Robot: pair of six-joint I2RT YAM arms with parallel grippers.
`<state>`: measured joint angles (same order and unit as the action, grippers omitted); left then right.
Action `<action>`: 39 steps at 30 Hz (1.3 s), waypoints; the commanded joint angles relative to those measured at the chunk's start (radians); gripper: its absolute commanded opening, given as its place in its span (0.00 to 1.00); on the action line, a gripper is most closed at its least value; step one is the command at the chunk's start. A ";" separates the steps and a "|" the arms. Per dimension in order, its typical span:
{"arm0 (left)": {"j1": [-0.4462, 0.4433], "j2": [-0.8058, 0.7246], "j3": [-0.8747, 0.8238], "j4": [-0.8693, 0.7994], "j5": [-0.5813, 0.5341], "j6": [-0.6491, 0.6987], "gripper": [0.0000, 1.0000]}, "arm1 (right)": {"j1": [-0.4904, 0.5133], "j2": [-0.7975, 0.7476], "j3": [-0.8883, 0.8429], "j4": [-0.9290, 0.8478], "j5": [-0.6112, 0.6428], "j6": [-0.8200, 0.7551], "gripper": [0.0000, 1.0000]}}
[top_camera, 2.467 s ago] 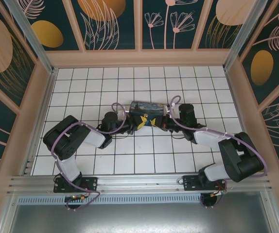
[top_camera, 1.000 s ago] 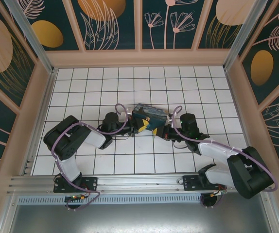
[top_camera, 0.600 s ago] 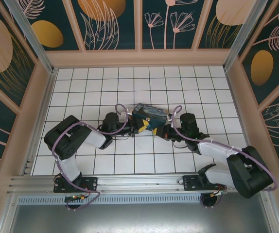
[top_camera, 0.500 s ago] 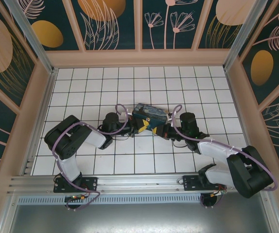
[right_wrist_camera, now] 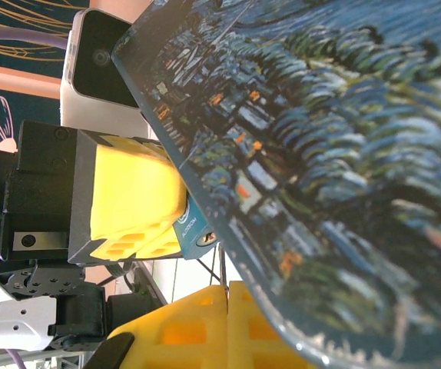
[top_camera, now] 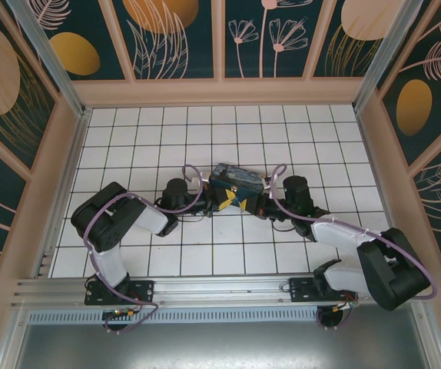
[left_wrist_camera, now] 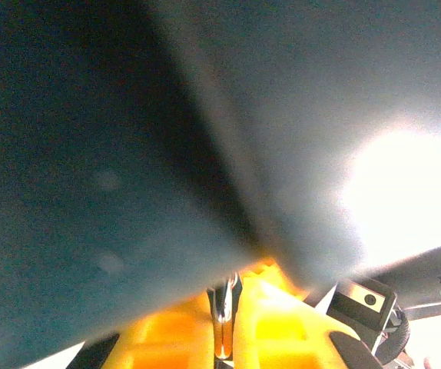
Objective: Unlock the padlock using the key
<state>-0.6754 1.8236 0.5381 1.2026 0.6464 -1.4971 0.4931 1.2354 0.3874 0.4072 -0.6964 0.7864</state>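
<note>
The padlock [right_wrist_camera: 196, 231], a small teal body with a round brass keyhole facing me, sticks out from the left gripper's yellow fingers [right_wrist_camera: 132, 196], which are shut on it. In the left wrist view, a shiny metal piece [left_wrist_camera: 223, 311] sits pinched between the pads of the left gripper [left_wrist_camera: 240, 278]. My right gripper [right_wrist_camera: 227, 286] is shut on the key [right_wrist_camera: 223, 267], a thin sliver pointing up. Its tip ends just below and right of the keyhole. From above, the left gripper [top_camera: 224, 198] and right gripper [top_camera: 255, 204] meet tip to tip at mid-floor.
A blue painted tin box [top_camera: 237, 178] lies tilted right behind both grippers. It looms over the right fingers [right_wrist_camera: 320, 154] and blurs across the left wrist view [left_wrist_camera: 128, 154]. White tiled floor [top_camera: 205, 131] stretches to wooden walls on three sides.
The right gripper has moved a little back toward me. The left arm has held still. The tin box turned slightly earlier on.
</note>
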 commanded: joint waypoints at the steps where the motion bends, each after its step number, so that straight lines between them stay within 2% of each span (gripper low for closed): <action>1: 0.002 0.011 -0.003 0.083 0.018 0.000 0.00 | 0.009 0.010 0.037 0.015 0.009 -0.016 0.00; 21: 0.002 0.010 -0.003 0.088 0.027 0.001 0.00 | 0.014 0.044 0.078 0.022 0.038 0.001 0.00; 27: 0.002 0.010 0.003 0.088 0.033 0.000 0.00 | 0.048 0.066 0.129 -0.049 0.111 -0.024 0.00; 31: 0.002 0.005 0.005 0.086 0.038 -0.001 0.00 | 0.113 0.089 0.214 -0.231 0.258 -0.118 0.00; 34: 0.001 0.002 0.008 0.080 0.038 0.001 0.00 | 0.112 0.090 0.225 -0.261 0.302 -0.135 0.00; 39: 0.002 0.000 0.003 0.080 0.039 0.005 0.00 | 0.060 0.066 0.166 -0.102 0.199 -0.066 0.00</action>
<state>-0.6479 1.8320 0.5346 1.2072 0.5930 -1.4971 0.5823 1.3117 0.5701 0.1967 -0.4938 0.7048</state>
